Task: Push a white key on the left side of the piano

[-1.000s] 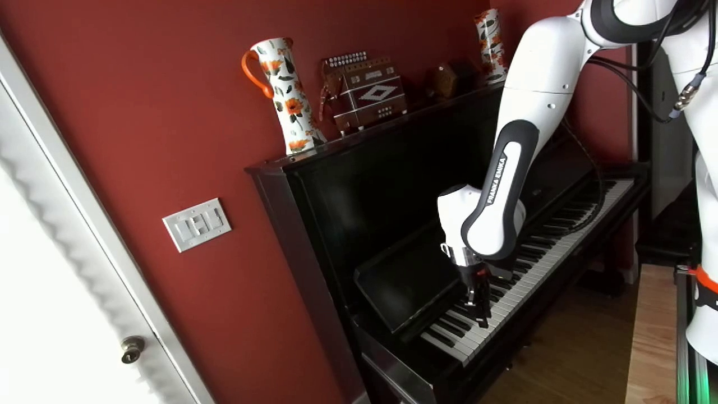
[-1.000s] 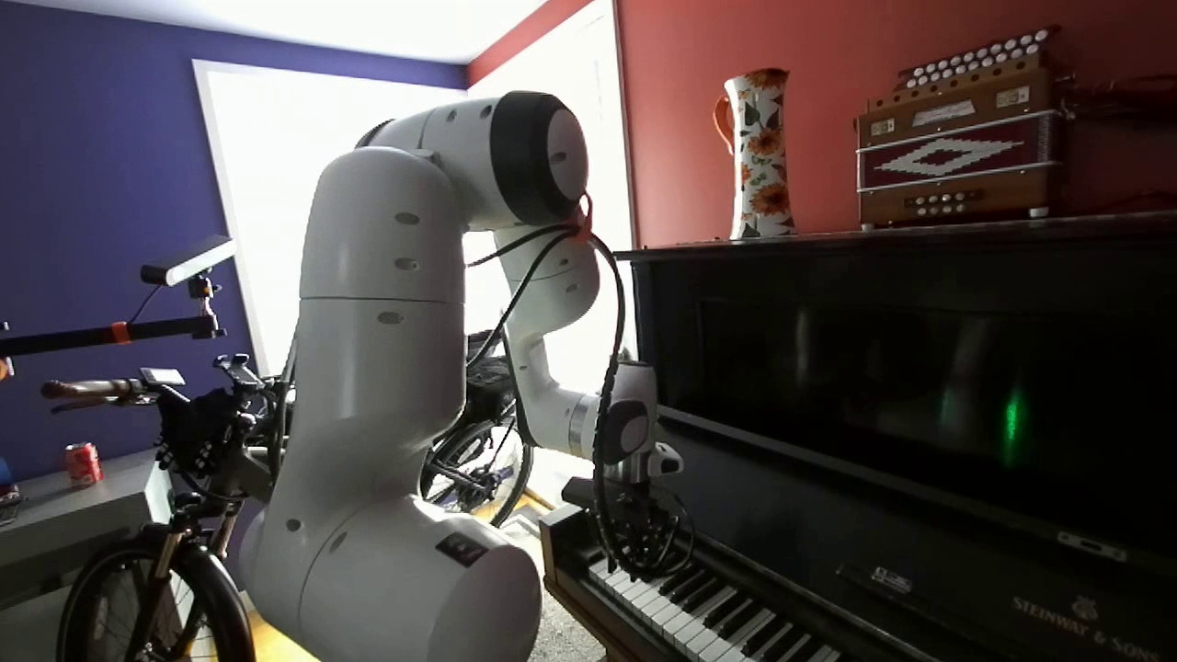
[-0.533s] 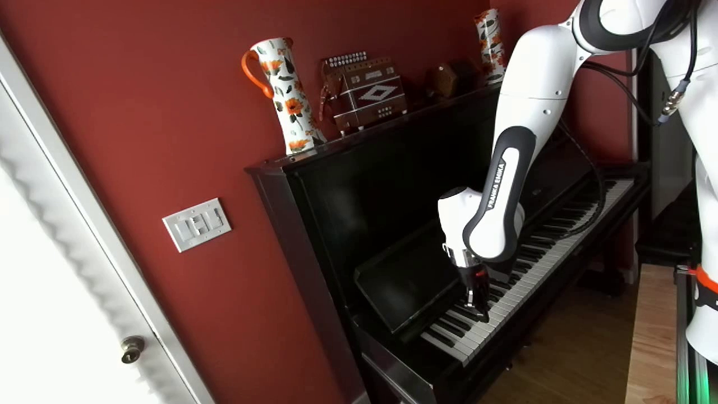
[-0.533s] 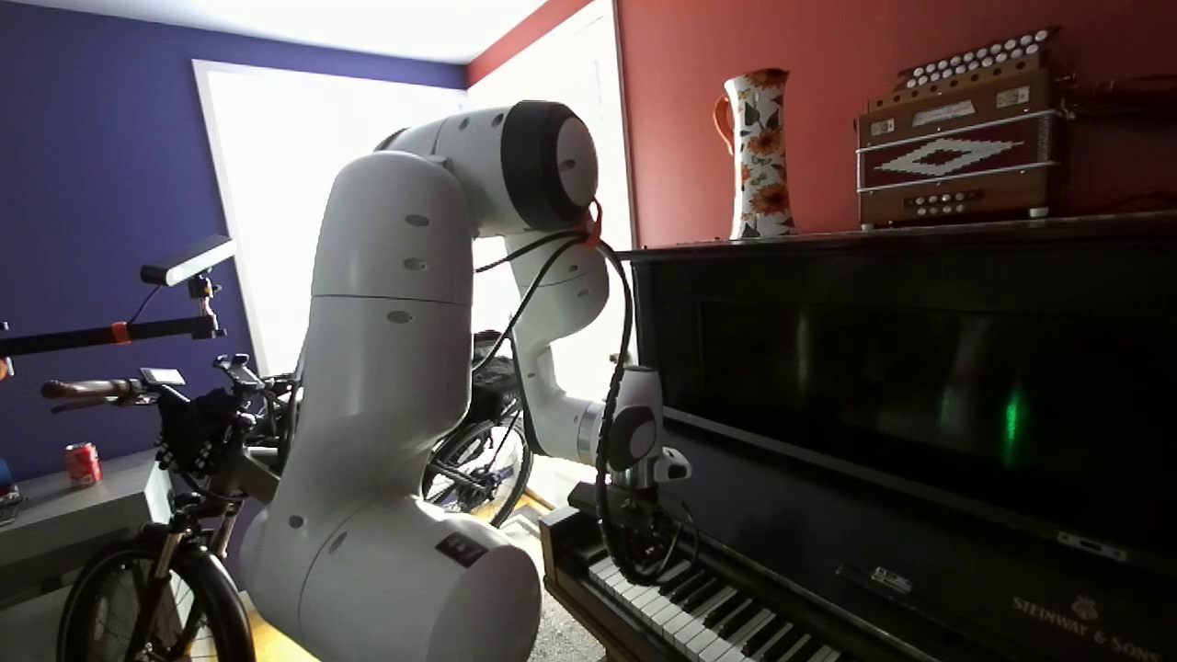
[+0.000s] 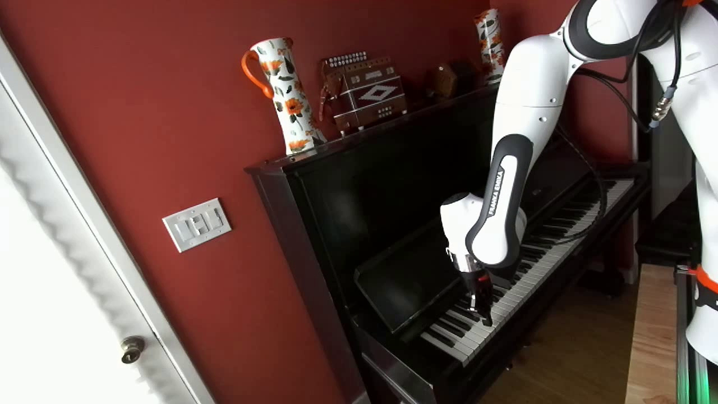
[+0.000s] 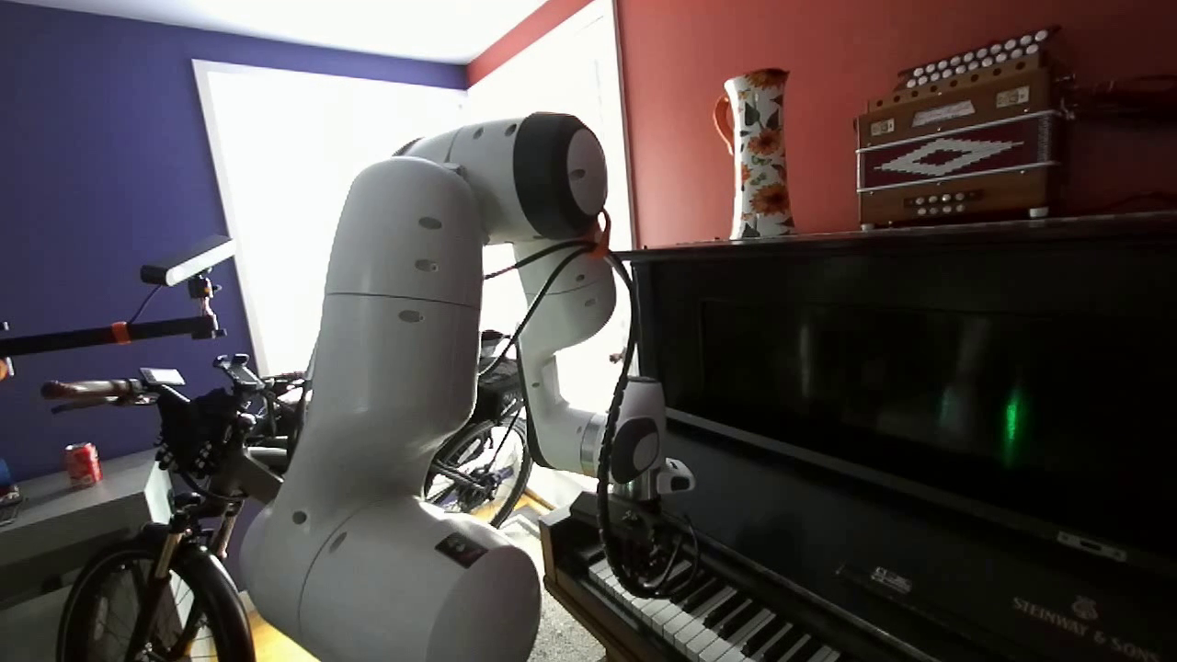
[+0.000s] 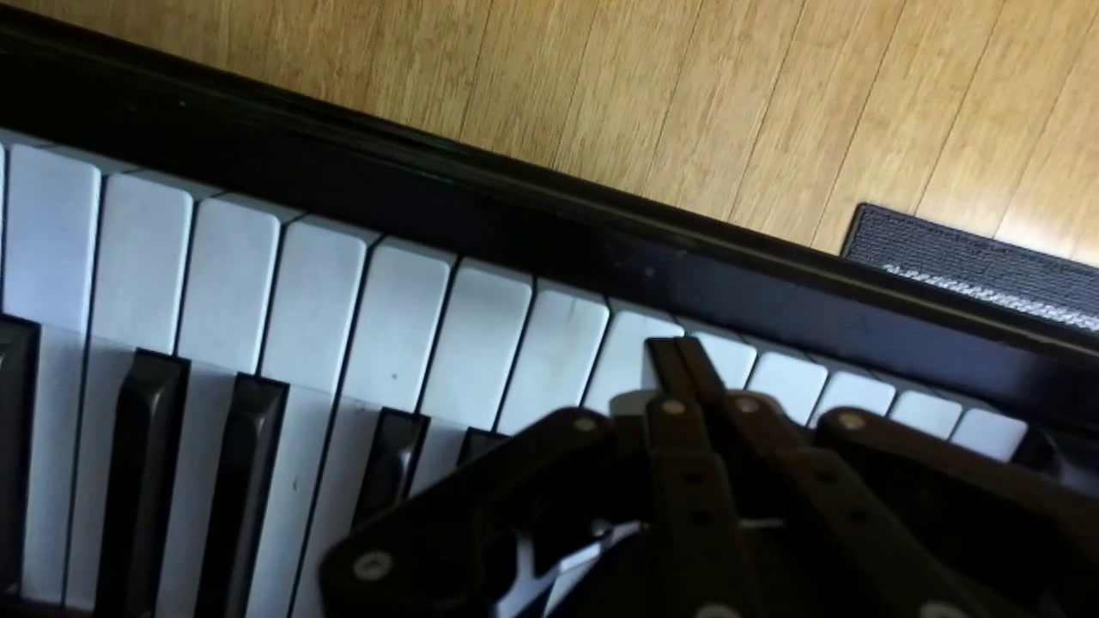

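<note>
Your gripper (image 7: 676, 342) has its jaws together, nothing between them. By the wrist view it overlaps the white keys (image 7: 476, 343) near their front ends; their long axis runs aslant toward the rail (image 7: 549, 232). In an exterior view it points down near the left end of the piano (image 5: 348, 213), so the one you want probably lies straight below; touching or just above, you can't tell. In an exterior view the cable (image 6: 604, 496) loops before it, obscuring its end.
</note>
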